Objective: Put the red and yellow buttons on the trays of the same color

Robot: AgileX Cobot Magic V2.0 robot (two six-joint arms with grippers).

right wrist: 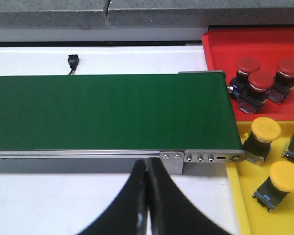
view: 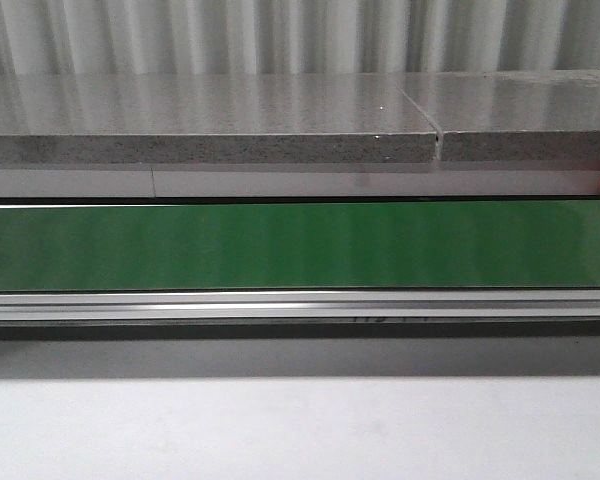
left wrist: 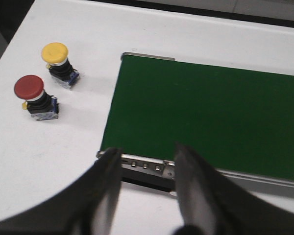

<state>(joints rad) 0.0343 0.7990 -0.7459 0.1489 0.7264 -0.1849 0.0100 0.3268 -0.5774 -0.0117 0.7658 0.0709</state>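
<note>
Left wrist view: left gripper (left wrist: 146,186) partly open, holding nothing; right gripper (right wrist: 147,196) clenched empty. Risk: knocking over red button (left wrist: 32,95) beside yellow button (left wrist: 59,62) when reaching.

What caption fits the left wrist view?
Open fingers hover at green conveyor belt; red and yellow mushroom-cap push buttons wait nearby.

A factory-style workstation: green conveyor belt (view: 300,245), corrugated metal wall (view: 300,35), industrial push-buttons (right wrist: 259,83).
</note>
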